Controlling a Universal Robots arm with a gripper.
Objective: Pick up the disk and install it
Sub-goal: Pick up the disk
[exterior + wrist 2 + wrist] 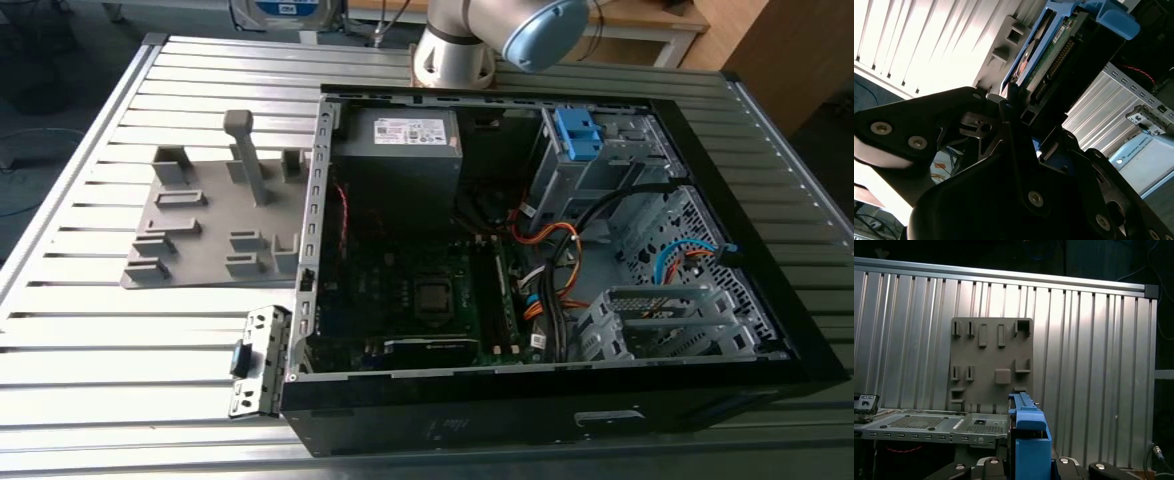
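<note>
The disk (1046, 55) is a drive in a bright blue caddy, its circuit-board side and connector edge showing in the second wrist view. My gripper (1021, 107) is shut on its lower end, black fingers (1014, 112) clamped on either side. In the first wrist view the disk (1026, 432) stands edge-on, rising out of the gripper (1026, 462), held in the air above the table. In the exterior view the arm (514, 30) rises out of frame behind the open computer case (400, 300).
A grey fixture plate (214, 225) with empty slots lies on the ribbed metal table (107, 340) at the exterior view's left. Inside the case are a blue bracket (577, 135) in the upper bay, a metal drive cage (667, 320), cables and a power supply (398, 140).
</note>
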